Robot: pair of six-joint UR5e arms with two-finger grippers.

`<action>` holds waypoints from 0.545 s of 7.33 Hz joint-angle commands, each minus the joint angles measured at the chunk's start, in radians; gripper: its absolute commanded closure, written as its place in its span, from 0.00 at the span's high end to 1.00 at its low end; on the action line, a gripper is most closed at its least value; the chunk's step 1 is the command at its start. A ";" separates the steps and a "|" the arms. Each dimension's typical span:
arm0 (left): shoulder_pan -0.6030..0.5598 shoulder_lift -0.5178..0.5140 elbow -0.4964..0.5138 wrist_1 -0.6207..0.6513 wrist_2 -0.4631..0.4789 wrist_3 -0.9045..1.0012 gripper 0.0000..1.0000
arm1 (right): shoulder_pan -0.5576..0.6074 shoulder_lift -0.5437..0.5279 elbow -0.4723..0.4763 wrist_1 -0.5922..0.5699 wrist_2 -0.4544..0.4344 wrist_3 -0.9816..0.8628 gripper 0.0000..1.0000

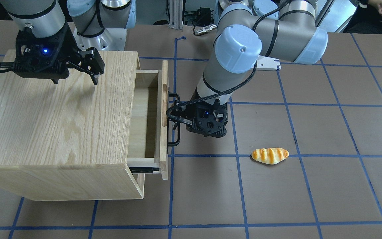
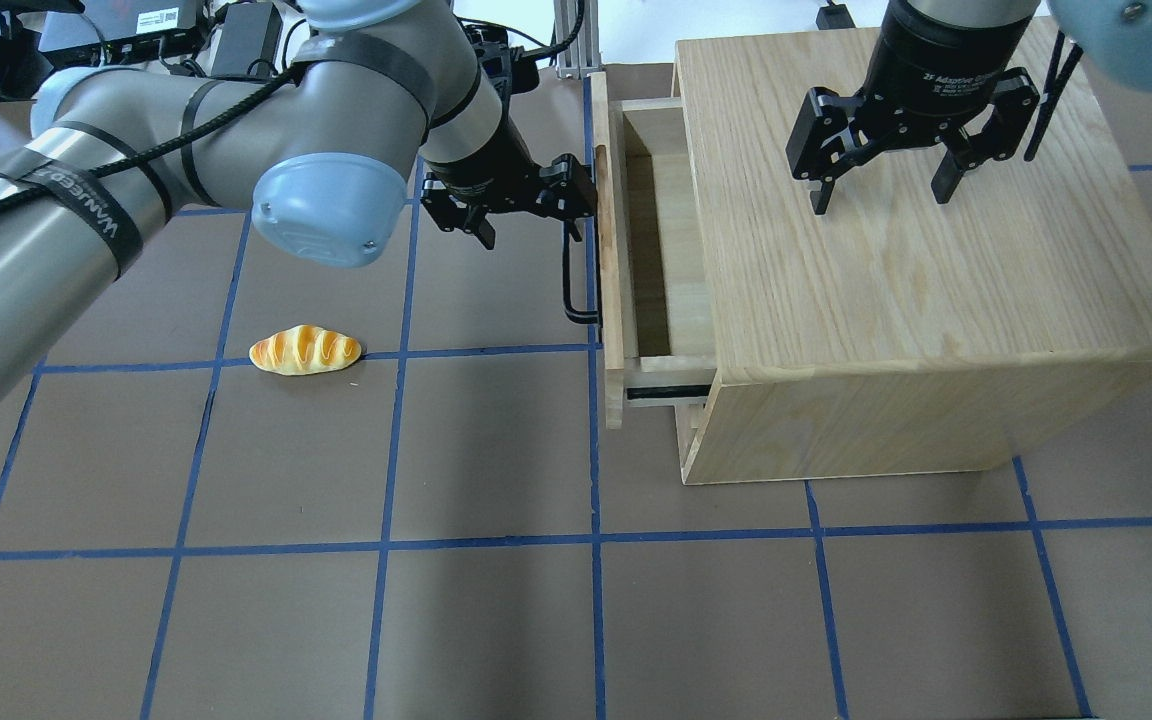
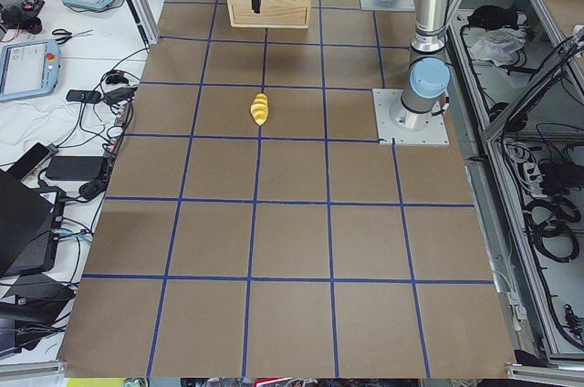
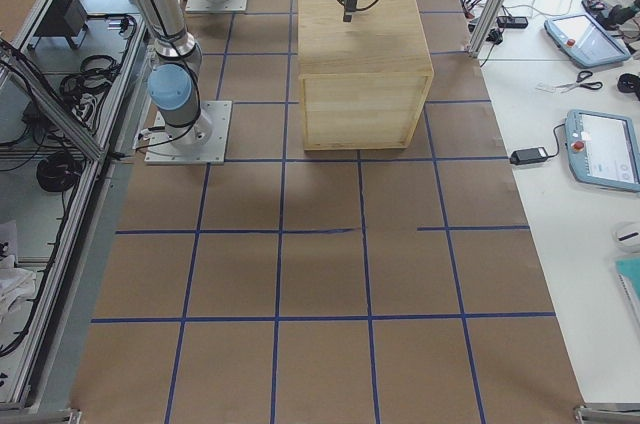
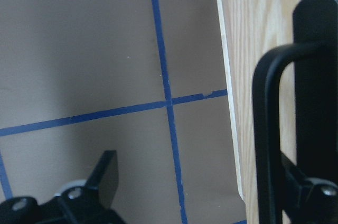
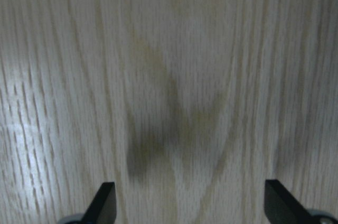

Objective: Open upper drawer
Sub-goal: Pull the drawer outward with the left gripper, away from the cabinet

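The upper drawer (image 1: 144, 113) (image 2: 661, 250) stands partly pulled out of the oak cabinet (image 1: 55, 116) (image 2: 896, 260), with its pale interior showing. Its black bar handle (image 1: 177, 139) (image 2: 570, 290) (image 5: 264, 145) faces the open table. My left gripper (image 1: 173, 114) (image 2: 534, 215) is open at the handle. One finger (image 5: 317, 65) sits between the bar and the drawer front, the other finger (image 5: 105, 174) is out over the table. My right gripper (image 1: 90, 71) (image 2: 876, 195) (image 6: 190, 203) is open and empty, hovering just above the cabinet top.
A bread roll (image 1: 270, 155) (image 2: 304, 350) (image 3: 260, 109) lies on the brown taped table, away from the drawer front. The lower wooden front (image 1: 140, 181) shows beneath the drawer. Operators' tables with tablets line the far side.
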 commanded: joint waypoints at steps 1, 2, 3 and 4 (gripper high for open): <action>0.075 0.037 -0.004 -0.059 0.005 0.015 1.00 | 0.000 0.000 0.001 0.000 0.000 0.000 1.00; 0.097 0.056 -0.010 -0.111 0.008 0.104 1.00 | 0.000 0.000 -0.001 0.000 0.000 0.000 1.00; 0.131 0.074 -0.028 -0.139 0.020 0.136 1.00 | 0.000 0.000 -0.001 0.000 0.000 0.000 1.00; 0.160 0.085 -0.044 -0.139 0.025 0.142 1.00 | 0.000 0.000 -0.001 0.000 0.000 -0.002 1.00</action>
